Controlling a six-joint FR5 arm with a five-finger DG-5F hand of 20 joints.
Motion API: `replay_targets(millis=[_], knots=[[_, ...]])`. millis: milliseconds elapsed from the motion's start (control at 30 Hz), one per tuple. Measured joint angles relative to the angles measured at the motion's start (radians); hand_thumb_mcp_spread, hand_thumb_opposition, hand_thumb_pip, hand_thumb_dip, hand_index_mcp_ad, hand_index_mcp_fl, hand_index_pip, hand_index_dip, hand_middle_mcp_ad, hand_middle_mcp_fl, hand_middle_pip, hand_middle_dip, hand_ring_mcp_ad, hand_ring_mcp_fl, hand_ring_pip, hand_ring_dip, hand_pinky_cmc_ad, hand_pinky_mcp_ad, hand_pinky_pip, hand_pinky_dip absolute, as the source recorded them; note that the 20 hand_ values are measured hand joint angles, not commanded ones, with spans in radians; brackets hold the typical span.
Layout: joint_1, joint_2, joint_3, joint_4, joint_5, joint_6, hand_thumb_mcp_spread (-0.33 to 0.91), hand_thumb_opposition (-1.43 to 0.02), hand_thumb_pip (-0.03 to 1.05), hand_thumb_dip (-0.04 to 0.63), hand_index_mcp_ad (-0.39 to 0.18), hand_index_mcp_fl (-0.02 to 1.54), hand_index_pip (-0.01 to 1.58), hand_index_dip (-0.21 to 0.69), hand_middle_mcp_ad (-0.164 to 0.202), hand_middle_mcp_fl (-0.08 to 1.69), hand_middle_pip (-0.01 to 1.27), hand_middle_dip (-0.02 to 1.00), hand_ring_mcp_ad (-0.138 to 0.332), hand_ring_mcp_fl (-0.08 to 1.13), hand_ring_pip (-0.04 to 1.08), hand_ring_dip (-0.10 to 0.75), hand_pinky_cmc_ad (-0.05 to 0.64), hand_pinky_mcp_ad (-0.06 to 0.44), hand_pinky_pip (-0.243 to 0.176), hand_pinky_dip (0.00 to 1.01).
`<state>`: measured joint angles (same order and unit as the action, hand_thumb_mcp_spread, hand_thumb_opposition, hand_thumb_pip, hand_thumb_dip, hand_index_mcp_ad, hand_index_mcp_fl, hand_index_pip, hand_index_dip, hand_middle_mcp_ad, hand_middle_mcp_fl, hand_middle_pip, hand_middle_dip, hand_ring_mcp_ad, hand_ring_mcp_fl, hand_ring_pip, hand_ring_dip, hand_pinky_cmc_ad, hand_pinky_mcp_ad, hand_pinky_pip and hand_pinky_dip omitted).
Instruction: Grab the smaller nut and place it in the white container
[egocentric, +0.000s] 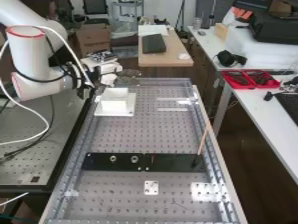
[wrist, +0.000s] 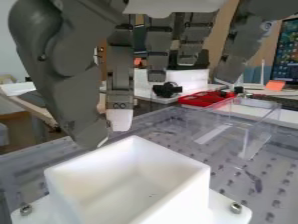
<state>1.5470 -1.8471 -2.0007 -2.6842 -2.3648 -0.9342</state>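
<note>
Because the robot hand (wrist: 73, 100) hangs near the rim of the white container (wrist: 186, 200), where it lets go matters most. I cannot tell how far open it is or whether it has hold of anything, and I cannot tell where the smaller nut is. If it is in the hand's grasp, the likeliest failure is an early release: the nut could strike the rim, bounce off and land on the base plate (wrist: 229, 215) or the worktop (egocentric: 133, 135). The cause would be lining up by the container's walls rather than its opening. Coming down too far to one side could also knock a wall and push the container askew, though the screw (wrist: 236, 207) in its plate probably resists that. A part so small might cling or slip sideways as the grip loosens. On the black bar (egocentric: 173, 162), the larger nut (egocentric: 113, 158) and the bearing (egocentric: 134, 159) stand well apart from the hand, so disturbing them seems unlikely.
</note>
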Motion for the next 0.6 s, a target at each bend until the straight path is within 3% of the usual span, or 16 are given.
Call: replay_targets(millis=[367, 600], knots=[[0.06, -0.064, 0.027, 0.009, 0.034, 0.007, 0.43, -0.88, 0.66, 0.202, -0.122, 0.37, 1.52, 0.108, 0.051, 0.24, 0.11, 0.24, 0.096, 0.02, 0.1, 0.127, 0.333, 0.295, 0.099, 0.2], [0.048, -0.065, 0.028, -0.003, 0.074, 0.013, 0.44, -0.85, 0.73, 0.206, -0.162, 0.07, 1.52, 0.143, 0.051, 0.17, 0.11, 0.24, 0.096, 0.02, 0.1, 0.127, 0.333, 0.293, 0.099, 0.2]])
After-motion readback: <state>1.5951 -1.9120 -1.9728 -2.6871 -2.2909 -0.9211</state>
